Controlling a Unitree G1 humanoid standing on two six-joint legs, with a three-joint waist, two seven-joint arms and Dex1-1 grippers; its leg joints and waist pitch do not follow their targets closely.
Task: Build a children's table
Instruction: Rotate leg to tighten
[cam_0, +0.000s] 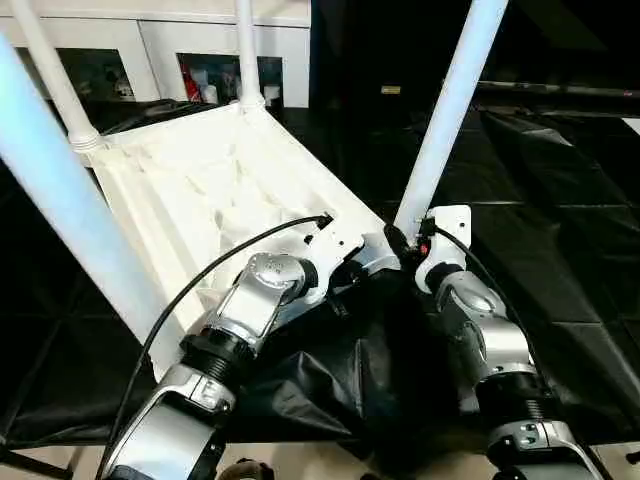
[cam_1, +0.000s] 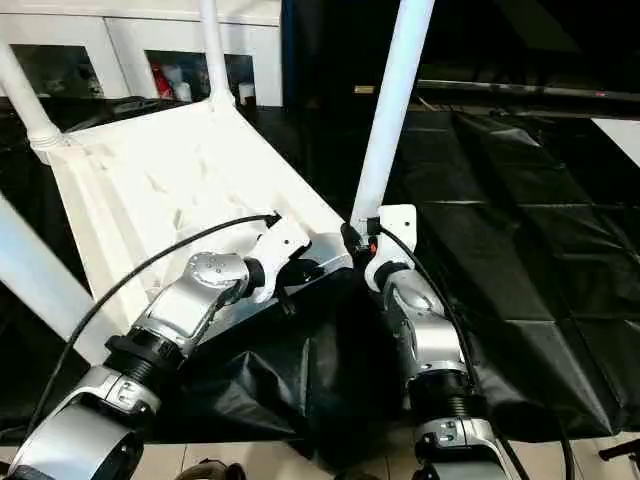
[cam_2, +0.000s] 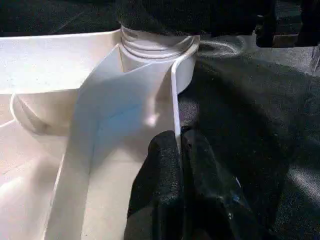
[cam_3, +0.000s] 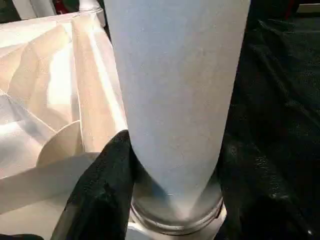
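The children's table lies upside down, its white ribbed top (cam_0: 200, 180) resting on the black cloth. White legs stand up from its corner sockets: the near-right leg (cam_0: 450, 110), the near-left leg (cam_0: 60, 200) and two far legs (cam_0: 247, 50) (cam_0: 55, 80). My left gripper (cam_2: 179, 142) is shut on the top's thin rim (cam_2: 175, 100), just beside the near-right socket (cam_2: 157, 47). My right gripper (cam_3: 175, 170) is closed around the base of the near-right leg (cam_3: 175, 75), with a black finger (cam_3: 107, 175) pressed against each side just above the socket collar.
The black-draped work surface (cam_0: 540, 200) (cam_0: 330, 380) stretches to the right and is bunched up under my forearms. White cabinets (cam_0: 180, 40) stand at the back. A black cable (cam_0: 200, 280) arcs along my left arm. The surface's front edge (cam_0: 300, 445) is near my elbows.
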